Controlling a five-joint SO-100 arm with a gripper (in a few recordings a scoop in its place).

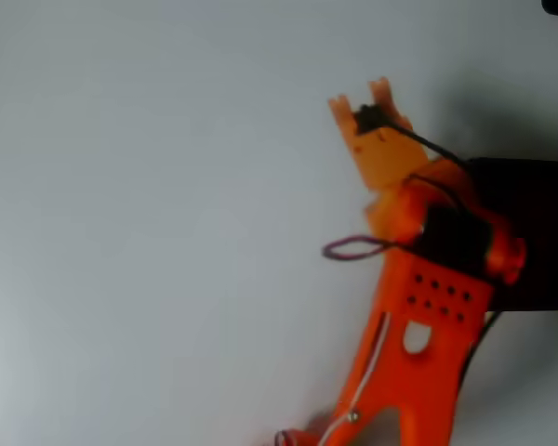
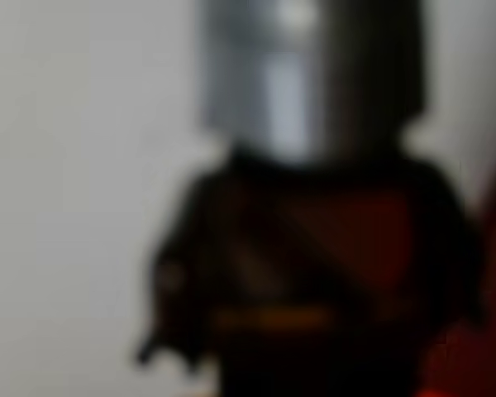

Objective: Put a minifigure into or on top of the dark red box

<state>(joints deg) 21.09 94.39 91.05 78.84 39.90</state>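
Note:
The minifigure [image 2: 306, 215] looms very close and blurred in the wrist view, with a grey helmet-like head above a dark body. In the overhead view my orange gripper [image 1: 363, 104] points toward the top of the picture, and a small dark shape, the minifigure [image 1: 366, 118], sits between its two fingers. The gripper looks shut on it. The dark red box [image 1: 535, 232] lies at the right edge, near-black in this light. Its left part is hidden under my arm, and the gripper is up and to the left of it.
The pale grey table [image 1: 149, 232] stretches bare across the left and the middle of the overhead view. A purple wire loop [image 1: 352, 248] sticks out from the arm's left side. A reddish blur [image 2: 479, 347] shows at the wrist view's lower right.

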